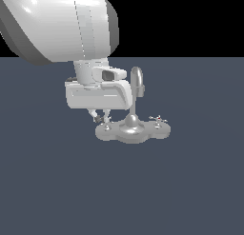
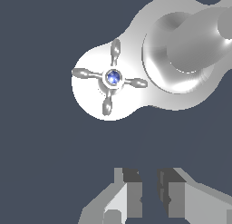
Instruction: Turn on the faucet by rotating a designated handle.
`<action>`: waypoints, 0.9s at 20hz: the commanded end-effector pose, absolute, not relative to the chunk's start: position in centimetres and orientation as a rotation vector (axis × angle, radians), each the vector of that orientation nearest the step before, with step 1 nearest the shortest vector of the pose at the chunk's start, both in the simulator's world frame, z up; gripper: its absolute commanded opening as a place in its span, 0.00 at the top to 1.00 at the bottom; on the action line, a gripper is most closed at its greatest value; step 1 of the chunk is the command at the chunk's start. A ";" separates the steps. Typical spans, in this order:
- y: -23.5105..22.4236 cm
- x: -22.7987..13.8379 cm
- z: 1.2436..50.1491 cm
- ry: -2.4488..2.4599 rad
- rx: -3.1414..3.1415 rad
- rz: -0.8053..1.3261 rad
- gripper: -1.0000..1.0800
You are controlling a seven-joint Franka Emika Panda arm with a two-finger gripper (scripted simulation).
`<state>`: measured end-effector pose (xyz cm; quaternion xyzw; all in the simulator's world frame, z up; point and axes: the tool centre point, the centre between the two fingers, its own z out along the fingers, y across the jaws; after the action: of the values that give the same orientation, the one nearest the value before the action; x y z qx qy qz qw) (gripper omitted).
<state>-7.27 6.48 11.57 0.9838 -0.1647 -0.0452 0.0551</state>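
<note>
The shiny silver faucet (image 1: 132, 129) stands on the dark floor, with its lobed base (image 2: 90, 105) and a tall hooked spout (image 1: 137, 81). The handle (image 2: 112, 77) is a small silver cross knob; the wrist view shows a blue centre on it. It sits on the base lobe at the exterior view's left (image 1: 106, 126). My gripper (image 1: 102, 117) hovers just above and beside this knob, its fingers (image 2: 131, 191) close together with a narrow gap and nothing between them. The twin knob with a red centre (image 1: 157, 119) is on the other lobe.
The spout's bulbous foot (image 2: 181, 51) rises right beside the handle. My large white arm (image 1: 62, 24) fills the upper part of the exterior view's left. Flat dark floor (image 1: 57, 181) surrounds the faucet.
</note>
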 end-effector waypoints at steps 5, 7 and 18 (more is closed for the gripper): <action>-0.5 -3.2 4.9 -0.497 2.895 -0.009 0.89; -5.2 -0.1 5.9 -0.623 2.866 0.103 0.87; 3.2 2.9 4.8 -0.481 2.891 0.371 0.61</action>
<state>2.98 3.19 5.28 0.9502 -0.2768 0.1272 0.0659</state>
